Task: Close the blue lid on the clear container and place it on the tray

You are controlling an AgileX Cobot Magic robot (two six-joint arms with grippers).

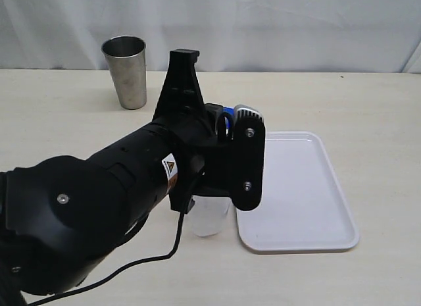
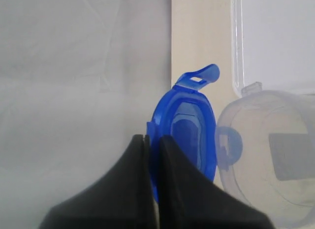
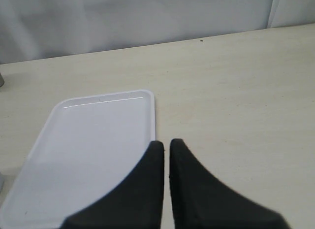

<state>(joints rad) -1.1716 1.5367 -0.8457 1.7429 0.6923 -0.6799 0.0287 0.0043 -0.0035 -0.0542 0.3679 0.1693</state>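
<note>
We are seeing the left tool (image 2: 152,139) pinching the small blue plastic lid (image 2: 189,130) by its rim beside the open mouth of the tall clear plastic container (image 1: 210,219), standing on the cream table (image 1: 66,122) just beside the flat white tray (image 1: 296,187). Right tool (image 3: 166,143) is hovering closed, empty. White curtain (image 1: 263,23) is hanging behind the table.

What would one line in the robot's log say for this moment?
left gripper: shut on blue lid | clear container: open, on table beside tray | right gripper: shut, empty
</note>
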